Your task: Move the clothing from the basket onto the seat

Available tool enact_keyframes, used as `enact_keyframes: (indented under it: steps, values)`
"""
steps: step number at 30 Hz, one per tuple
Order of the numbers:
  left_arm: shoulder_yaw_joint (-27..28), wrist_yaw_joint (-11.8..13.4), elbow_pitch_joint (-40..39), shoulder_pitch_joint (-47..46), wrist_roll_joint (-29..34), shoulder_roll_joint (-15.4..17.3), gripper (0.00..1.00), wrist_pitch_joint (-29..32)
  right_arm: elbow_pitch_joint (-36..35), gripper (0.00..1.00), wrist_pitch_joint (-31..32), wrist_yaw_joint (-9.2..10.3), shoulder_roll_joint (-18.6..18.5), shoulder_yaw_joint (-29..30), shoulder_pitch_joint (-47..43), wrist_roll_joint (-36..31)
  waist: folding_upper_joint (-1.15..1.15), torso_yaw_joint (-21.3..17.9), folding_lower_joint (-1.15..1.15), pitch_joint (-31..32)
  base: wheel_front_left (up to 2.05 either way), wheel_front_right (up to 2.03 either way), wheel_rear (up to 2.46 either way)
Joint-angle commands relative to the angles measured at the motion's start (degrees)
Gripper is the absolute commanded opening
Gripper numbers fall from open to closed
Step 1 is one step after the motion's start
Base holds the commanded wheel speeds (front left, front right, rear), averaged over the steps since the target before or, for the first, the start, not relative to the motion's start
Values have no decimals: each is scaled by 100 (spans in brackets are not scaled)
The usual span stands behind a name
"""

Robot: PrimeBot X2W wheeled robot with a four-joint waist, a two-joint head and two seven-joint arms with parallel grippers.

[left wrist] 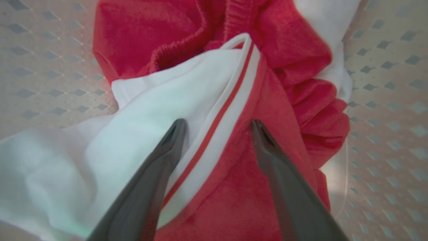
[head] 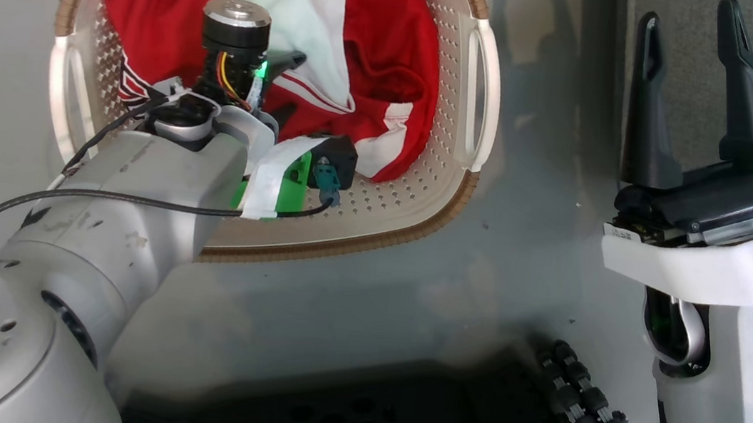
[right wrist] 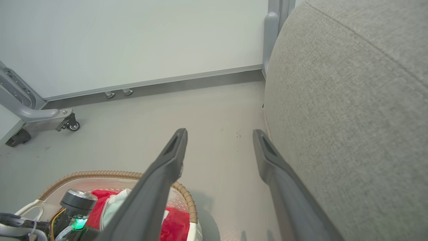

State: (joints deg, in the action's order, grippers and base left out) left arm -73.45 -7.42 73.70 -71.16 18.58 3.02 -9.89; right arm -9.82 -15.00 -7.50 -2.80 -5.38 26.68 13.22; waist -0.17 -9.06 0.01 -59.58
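Left arm (head: 132, 210) in basket (head: 454, 192), left fingers (left wrist: 157, 174) spread over clothing (left wrist: 284, 67); right fingers (head: 744, 84) spread, nearly level.

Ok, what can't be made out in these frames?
1. Any lettering on the clothing: head view, folds hide it.
2. Whether the left gripper touches it: left wrist view, close and blurred.
3. Near corner of the basket: head view, the left arm covers it.
4. Extent of the seat: right wrist view, cut off by the edge.
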Motion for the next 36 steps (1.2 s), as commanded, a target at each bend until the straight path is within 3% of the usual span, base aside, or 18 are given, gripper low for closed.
enact_keyframes:
  steps: [1,10,12,13,20,27,36]
  values:
    - [6,-4,22,-63,-64,126,100,156,-6,100,-28,2,-16,-23,67,65,17,-79,-1,-90,0,0,0]
    - [6,-4,23,-148,-105,320,100,737,5,100,-28,2,-17,-73,42,21,17,-74,-1,-244,0,0,0]
    - [5,-4,22,-192,-95,326,13,752,-3,100,-28,2,-16,-94,65,32,17,-63,-1,-264,0,0,0]
    - [4,-4,23,-180,-90,350,0,795,-2,100,-28,2,-16,-120,74,28,17,-53,-1,-268,0,0,0]
    - [6,-3,21,-209,-244,321,0,751,61,100,-28,2,-17,-216,104,-55,17,29,-1,-177,0,0,0]
    - [44,4,8,-111,-565,210,0,281,142,100,-28,2,-18,-174,129,-125,17,150,-1,257,0,0,0]
    - [213,475,-232,615,-951,110,0,-439,366,100,-28,2,-19,-231,-107,-179,17,266,-1,1305,0,0,0]
